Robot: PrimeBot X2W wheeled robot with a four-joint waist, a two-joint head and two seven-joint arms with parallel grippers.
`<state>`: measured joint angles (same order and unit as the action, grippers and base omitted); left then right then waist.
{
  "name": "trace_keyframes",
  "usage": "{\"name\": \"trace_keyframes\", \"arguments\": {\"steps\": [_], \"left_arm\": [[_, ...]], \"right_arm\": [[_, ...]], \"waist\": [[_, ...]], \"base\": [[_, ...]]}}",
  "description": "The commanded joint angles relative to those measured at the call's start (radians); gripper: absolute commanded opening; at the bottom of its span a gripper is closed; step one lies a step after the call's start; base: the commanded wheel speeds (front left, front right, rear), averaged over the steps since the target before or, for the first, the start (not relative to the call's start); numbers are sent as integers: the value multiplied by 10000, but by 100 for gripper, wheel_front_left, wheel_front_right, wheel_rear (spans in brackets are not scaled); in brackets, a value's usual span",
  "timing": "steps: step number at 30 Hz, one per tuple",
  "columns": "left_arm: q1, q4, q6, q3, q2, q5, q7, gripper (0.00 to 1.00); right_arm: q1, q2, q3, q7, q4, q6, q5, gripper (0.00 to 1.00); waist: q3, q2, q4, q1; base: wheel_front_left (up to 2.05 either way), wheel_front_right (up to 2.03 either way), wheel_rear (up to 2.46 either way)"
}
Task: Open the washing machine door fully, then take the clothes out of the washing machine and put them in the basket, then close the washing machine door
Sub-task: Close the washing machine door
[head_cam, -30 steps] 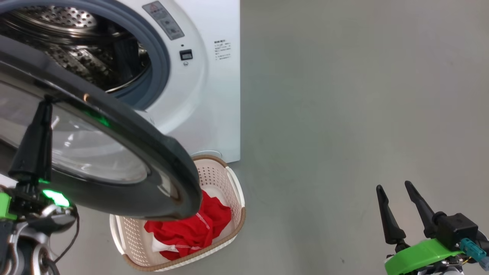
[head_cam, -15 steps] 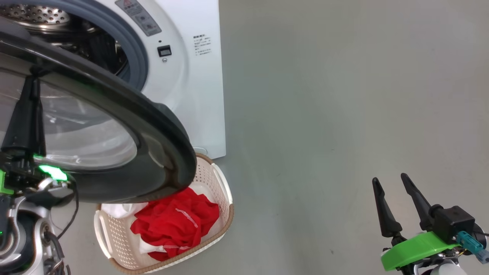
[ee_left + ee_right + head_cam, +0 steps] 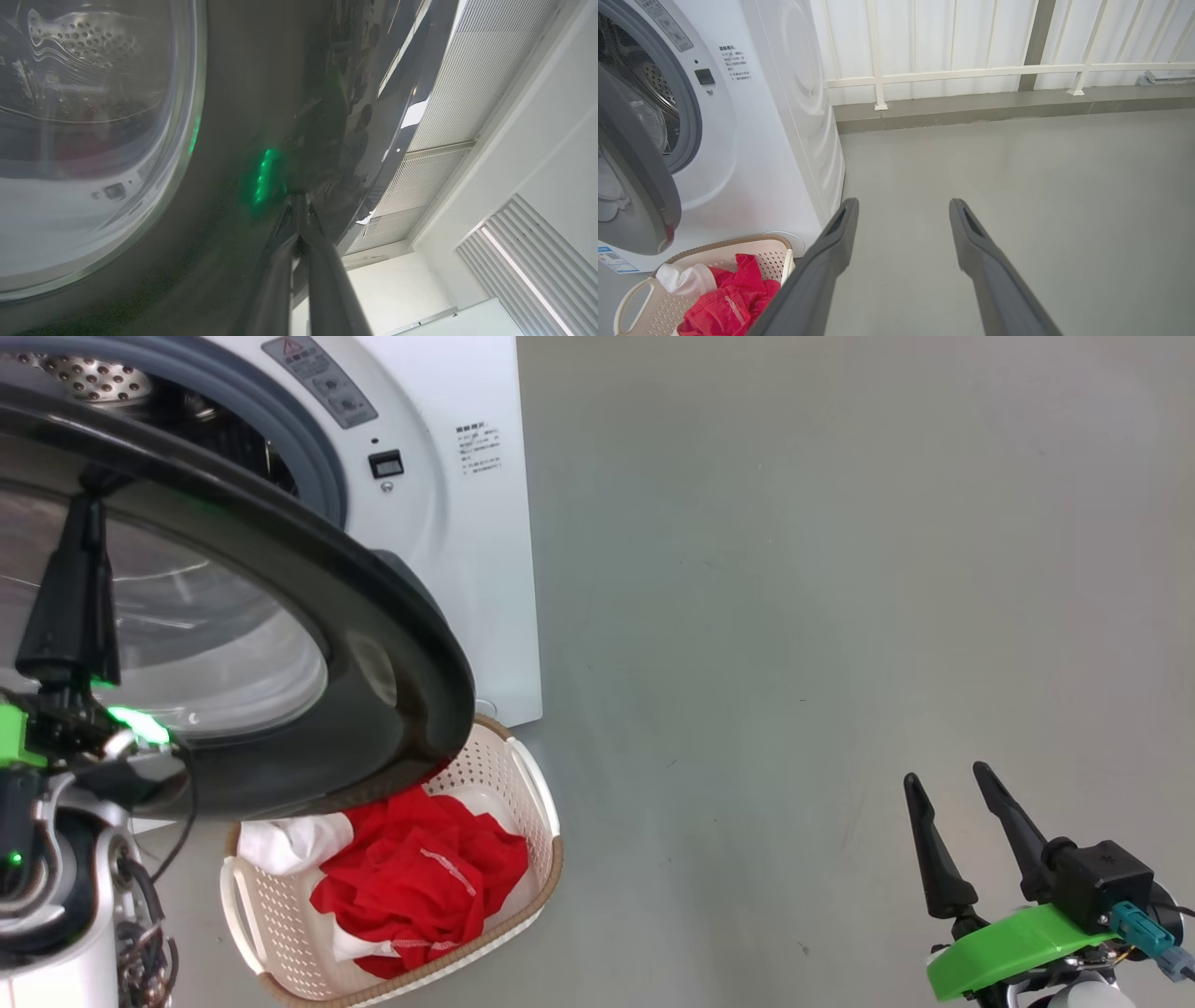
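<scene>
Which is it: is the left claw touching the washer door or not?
Touching. Left wrist view: the shut left gripper meets its reflection on the door, at its glossy black rim.

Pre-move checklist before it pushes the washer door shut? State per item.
1. Unloading done: ok. The red clothes lie in the basket.
2. Nothing left inside: cannot tell. The door hides most of the drum.
3. Contact for the push: ok. The left gripper is shut, its tips against the door's black rim.
4. Other arm out of the way: ok. The right gripper is open over the floor, apart from the washing machine.
5. Swing path past the basket: cannot tell. The door's rim overhangs the basket in the head view.
6. Latched: not ok. The door stands ajar.
</scene>
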<state>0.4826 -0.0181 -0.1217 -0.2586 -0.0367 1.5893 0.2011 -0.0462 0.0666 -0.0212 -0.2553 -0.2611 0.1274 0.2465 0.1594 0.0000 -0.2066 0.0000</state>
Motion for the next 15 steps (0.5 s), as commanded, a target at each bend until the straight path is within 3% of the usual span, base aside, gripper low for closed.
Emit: {"name": "trace_keyframes", "arguments": {"steps": [1, 11, 12, 13, 14, 15], "left_arm": [[491, -86, 140, -214, -351, -42, 39, 0], [256, -285, 331, -49, -356, -129, 158, 0], [127, -382, 365, -36, -363, -208, 137, 22], [-20, -498, 404, -10, -365, -286, 126, 49], [-180, -617, 454, 23, -375, -357, 141, 98], [-354, -741, 511, 63, -388, -434, 163, 100]], "right_arm": [[-285, 135, 237, -65, 192, 33, 45, 100], [-250, 124, 217, -65, 187, 33, 26, 100], [-222, 120, 192, -65, 178, 33, 21, 100], [-196, 115, 166, -65, 174, 33, 16, 100], [-171, 108, 146, -65, 175, 33, 15, 100], [-149, 101, 132, -65, 173, 33, 11, 100]], "waist": [[-7, 0, 5, 0], [-163, 0, 172, 0], [-216, 0, 209, 0], [-266, 0, 250, 0], [-322, 0, 293, 0], [-383, 0, 340, 0]], "base": [[0, 0, 0], [0, 0, 0], [0, 0, 0], [0, 0, 0], [0, 0, 0], [0, 0, 0]]}}
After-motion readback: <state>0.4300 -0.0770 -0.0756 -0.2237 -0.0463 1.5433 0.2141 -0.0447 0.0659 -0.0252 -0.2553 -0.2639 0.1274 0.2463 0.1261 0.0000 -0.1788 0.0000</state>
